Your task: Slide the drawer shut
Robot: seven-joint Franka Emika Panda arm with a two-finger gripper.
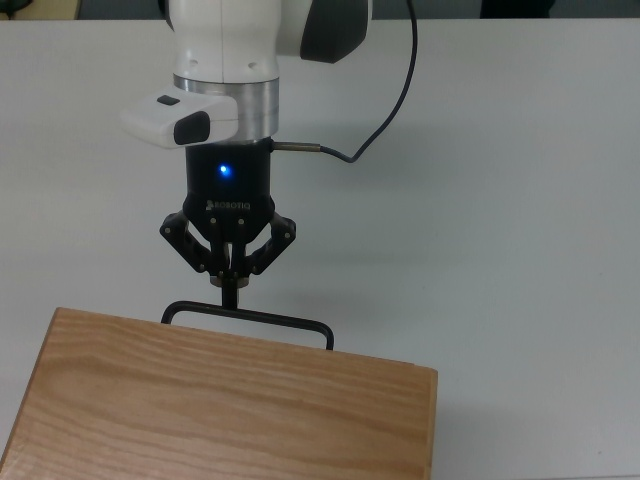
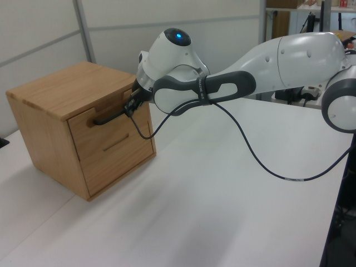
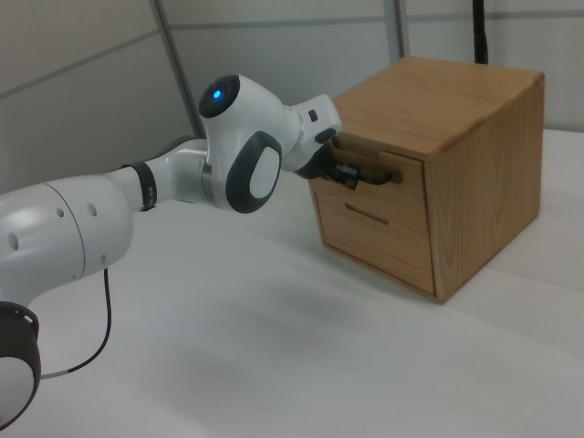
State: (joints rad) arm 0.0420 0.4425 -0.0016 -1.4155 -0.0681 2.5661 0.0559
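Observation:
The drawer (image 2: pixel 111 125) sits pushed in, its front flush with the wooden cabinet (image 2: pixel 58 92). In the top view only its thin black bar handle (image 1: pixel 247 318) shows, sticking out past the cabinet top (image 1: pixel 220 405). My gripper (image 1: pixel 231 291) is shut, fingers together, with the tips resting against the middle of that handle and nothing held between them. The left view has the gripper (image 2: pixel 131 105) at the right end of the handle (image 2: pixel 108 118). In the right view the gripper (image 3: pixel 344 173) meets the handle (image 3: pixel 372 175) on the drawer front (image 3: pixel 388 187).
A second drawer front with a slot (image 2: pixel 115 146) lies below the upper one. A black cable (image 1: pixel 392 105) trails from the wrist over the white table (image 1: pixel 520 250). The arm reaches in from the left view's right. Wall panels stand behind the cabinet.

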